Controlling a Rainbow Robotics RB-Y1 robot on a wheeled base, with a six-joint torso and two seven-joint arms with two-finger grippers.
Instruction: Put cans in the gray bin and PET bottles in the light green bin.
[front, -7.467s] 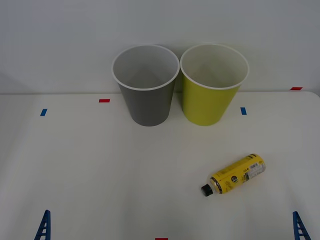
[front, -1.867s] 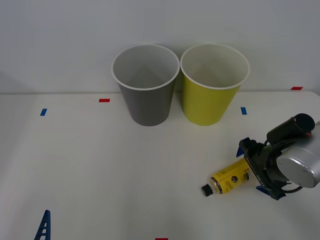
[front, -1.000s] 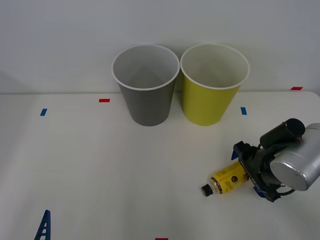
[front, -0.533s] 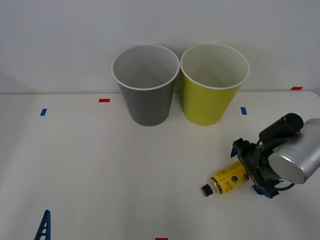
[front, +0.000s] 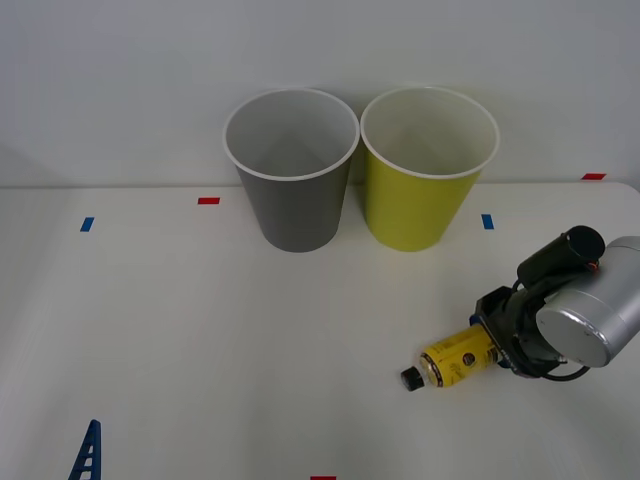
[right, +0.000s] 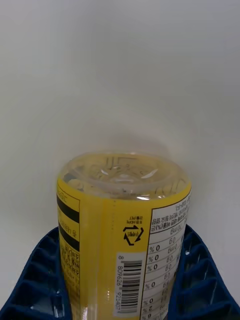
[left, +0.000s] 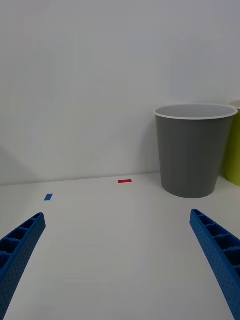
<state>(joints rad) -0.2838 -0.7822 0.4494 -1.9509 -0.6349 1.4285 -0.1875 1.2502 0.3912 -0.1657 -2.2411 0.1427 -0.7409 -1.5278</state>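
The PET bottle (front: 455, 357) lies on its side on the white table, right of centre, with its black cap toward the table's front left. My right gripper (front: 492, 342) is shut on its base end. In the right wrist view the blue fingers (right: 37, 280) press both sides of the yellow bottle (right: 122, 235). At the back stand the gray bin (front: 292, 200) and, touching its right side, the light green bin (front: 420, 205), both upright. My left gripper (left: 116, 216) is open and raised at the front left, facing the gray bin (left: 192, 150). Cans are out of view.
Small red and blue tape marks (front: 208, 201) dot the table (front: 200, 330). A pale wall rises right behind the bins. One left finger (front: 90, 450) pokes up at the front left edge.
My right arm came in from the right to the bottle's base end. In the last half second its fingers closed on the bottle, which has barely shifted. The left arm stayed put.
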